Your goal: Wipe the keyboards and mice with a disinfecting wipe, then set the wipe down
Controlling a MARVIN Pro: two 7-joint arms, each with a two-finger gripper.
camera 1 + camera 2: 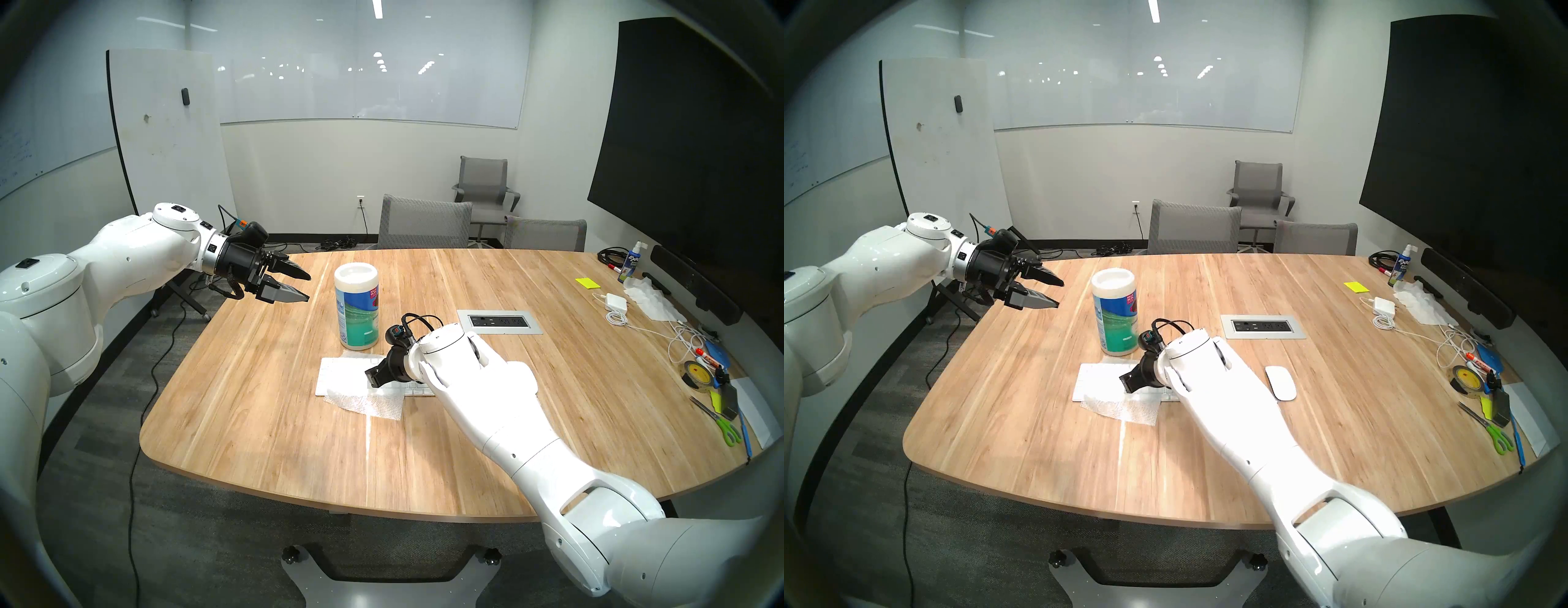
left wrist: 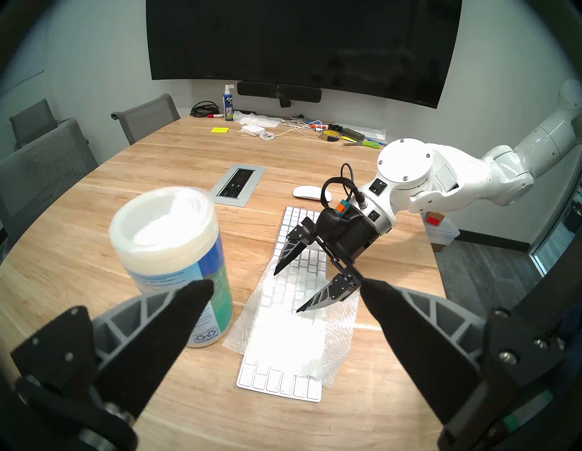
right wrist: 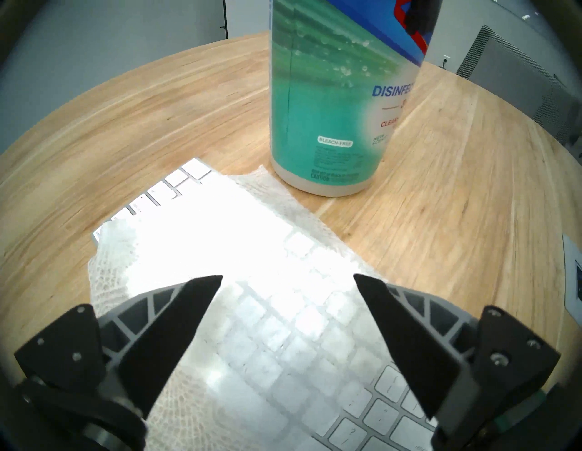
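While the wipe [image 2: 294,330] lies spread over the keyboard [image 2: 285,382], both sets of fingers stand wide and hold nothing.

The wooden surface [image 1: 263,424] carries the white keyboard toward its near-left part, lengthwise along the near edge, with the wipe draped over the left half and spilling onto the wood at the near side. The canister of wipes [image 1: 356,312] stands upright just behind the keyboard's left end (white lid on). The right gripper [image 2: 287,291] hangs above the covered keys, apart from the wipe. The left gripper [image 1: 299,285] hovers over the surface's left edge. The mouse [image 1: 1279,381] rests right of the keyboard, apart from it.
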